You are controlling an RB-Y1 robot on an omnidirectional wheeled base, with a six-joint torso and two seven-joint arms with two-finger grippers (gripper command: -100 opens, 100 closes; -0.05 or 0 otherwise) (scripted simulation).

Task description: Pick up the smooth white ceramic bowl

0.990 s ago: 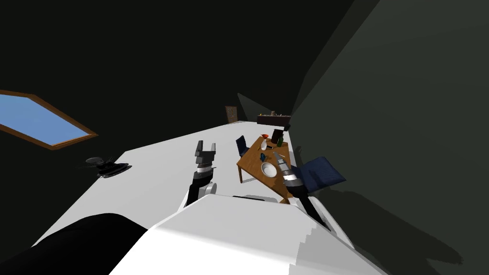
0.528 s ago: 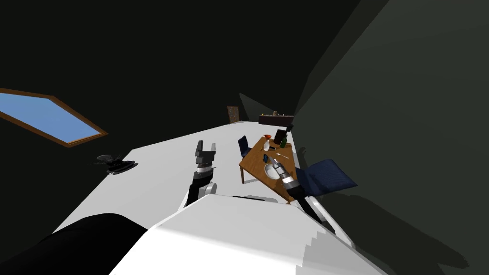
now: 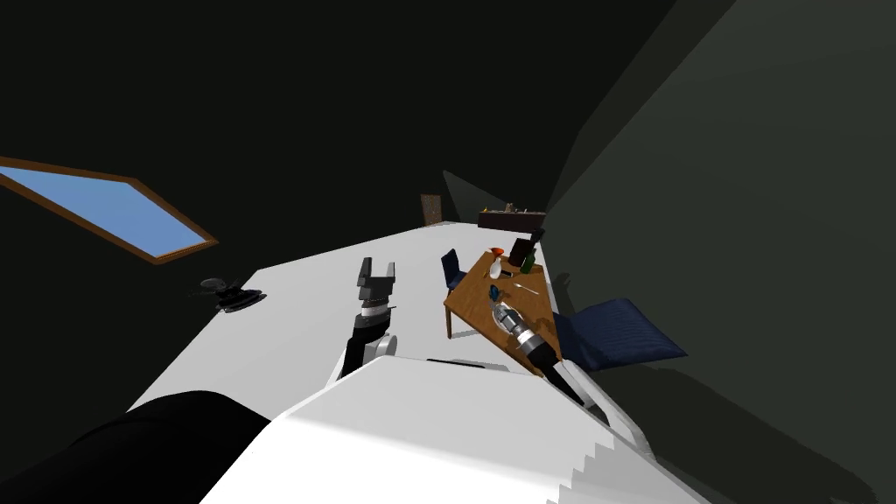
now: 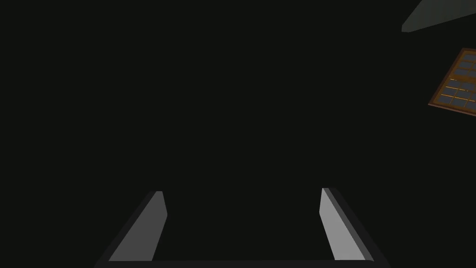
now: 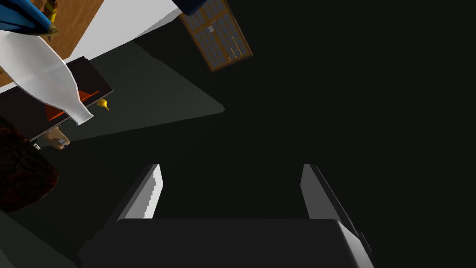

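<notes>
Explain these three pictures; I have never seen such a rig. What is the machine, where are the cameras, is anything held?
This is a simulated robot with two arms. The wide picture comes from a camera on its head, looking down: the left hand is raised, and the right hand reaches over a wooden table bearing a white vase and a green bottle. The other two pictures come from cameras on the wrists, each looking along that hand's two fingers. Both hands are open and hold nothing.

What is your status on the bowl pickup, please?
Right end effector open over table, holding nothing. Left end effector open, raised. Bowl not gripped. Vase near right end effector.
</notes>
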